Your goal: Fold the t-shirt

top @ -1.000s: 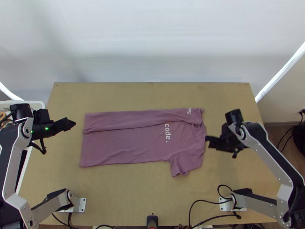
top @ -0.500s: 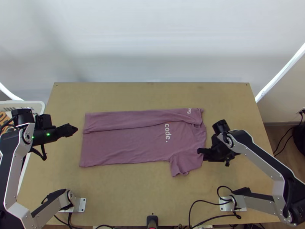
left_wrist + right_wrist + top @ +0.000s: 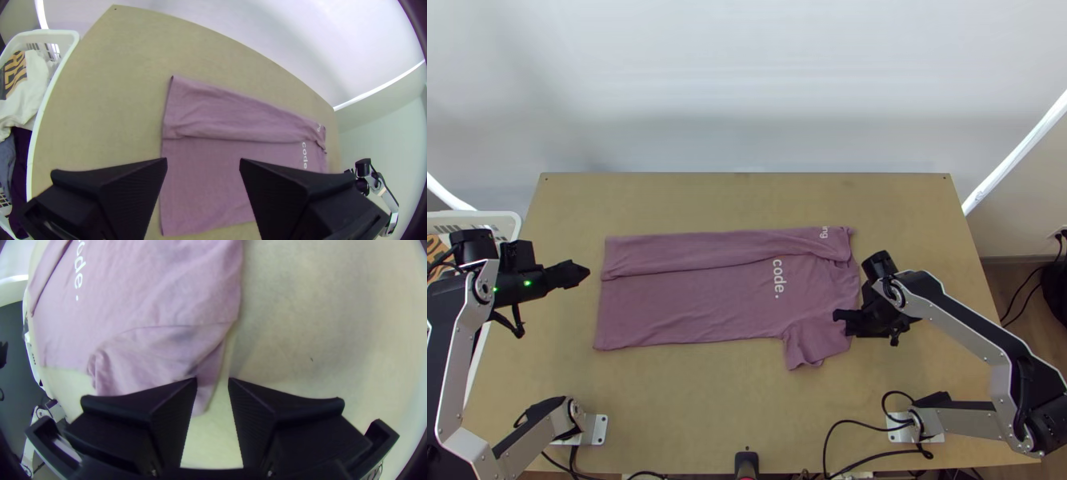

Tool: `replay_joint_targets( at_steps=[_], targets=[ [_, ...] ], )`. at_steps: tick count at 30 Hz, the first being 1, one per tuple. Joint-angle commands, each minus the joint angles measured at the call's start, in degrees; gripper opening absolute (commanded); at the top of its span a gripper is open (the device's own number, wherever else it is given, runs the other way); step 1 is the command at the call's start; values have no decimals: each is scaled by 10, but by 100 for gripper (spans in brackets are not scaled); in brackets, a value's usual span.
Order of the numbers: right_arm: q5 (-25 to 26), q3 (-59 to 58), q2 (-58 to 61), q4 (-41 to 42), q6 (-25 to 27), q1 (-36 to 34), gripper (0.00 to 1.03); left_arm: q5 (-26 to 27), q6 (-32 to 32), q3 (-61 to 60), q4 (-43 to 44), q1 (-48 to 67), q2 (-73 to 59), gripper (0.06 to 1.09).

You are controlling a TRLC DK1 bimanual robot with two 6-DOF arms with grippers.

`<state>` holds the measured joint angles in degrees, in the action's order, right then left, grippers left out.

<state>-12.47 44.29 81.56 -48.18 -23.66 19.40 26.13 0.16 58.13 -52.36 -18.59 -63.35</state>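
My right gripper (image 3: 213, 378) is spread and nearest the t-shirt's (image 3: 691, 304) unfolded sleeve (image 3: 133, 369); sleeve's outer edge lines up with my gap. Lower, then pinch, I'd say.

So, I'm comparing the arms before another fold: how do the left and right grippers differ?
The left gripper is beside the shirt; the right gripper is at its sleeve. The left gripper's fingers stand wider apart than the right gripper's. Both are open.

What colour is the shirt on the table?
The shirt is a dusty purple-pink all over, with white letters. It shows best in the top view.
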Motion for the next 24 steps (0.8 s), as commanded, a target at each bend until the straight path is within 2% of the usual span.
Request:
replay_joint_targets(
  at_steps=[1, 3, 6, 7, 11, 14, 19, 24],
  targets=[
    [-1, -14, 17, 19, -17, 16, 28, 3, 18, -12, -16, 2, 5, 86],
    [-1, -16, 16, 30, -21, 20, 10, -2, 32, -15, -24, 3, 4, 86],
    [-1, -19, 10, 37, -22, 22, 8, -20, 88, -20, -68, 12, -5, 86],
    [-1, -19, 6, 39, -19, 22, 2, -38, 107, -22, -78, 13, -11, 86],
    [-1, -27, -24, 54, -16, 23, 3, -98, 209, -43, -115, 12, -25, 86],
    [-1, -27, -28, 53, -19, 20, 3, -121, 295, -57, -159, 11, -29, 86],
    [-1, -32, -26, 53, -24, 18, 3, -149, 346, -73, -204, 17, -57, 86],
    [-1, -32, -29, 53, -30, 17, 3, -181, 349, -114, -185, 36, -85, 86]
  ],
)
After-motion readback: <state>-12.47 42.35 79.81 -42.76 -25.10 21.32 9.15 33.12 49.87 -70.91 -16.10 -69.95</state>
